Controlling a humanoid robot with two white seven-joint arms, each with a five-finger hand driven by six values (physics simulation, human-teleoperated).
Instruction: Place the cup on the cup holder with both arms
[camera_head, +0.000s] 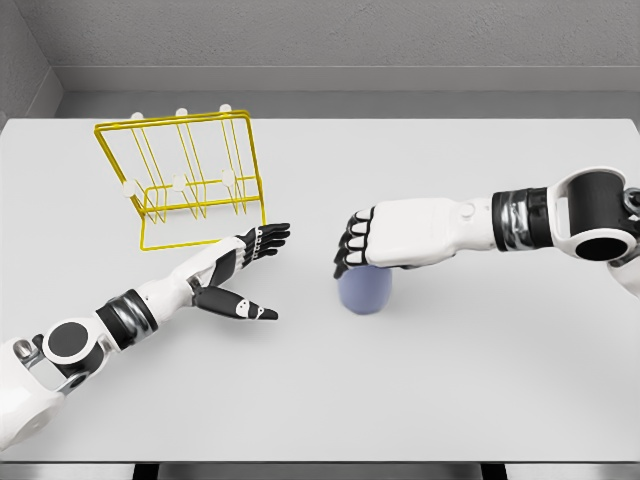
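While the pale blue cup (364, 290) stands mid-table on the white table (450, 380) before grey walls, the right hand (375, 238) curls over its top, gripping it. The left hand (238, 272) lies open to its left, near the yellow wire cup holder (185, 180), far left.

My workspace is a bare simulated test cell, not a furnished room. A plain white table (420, 400) fills my field of view. Grey textured walls (350, 35) enclose it behind and to my left. A yellow wire rack (185, 175) is the only fixture.
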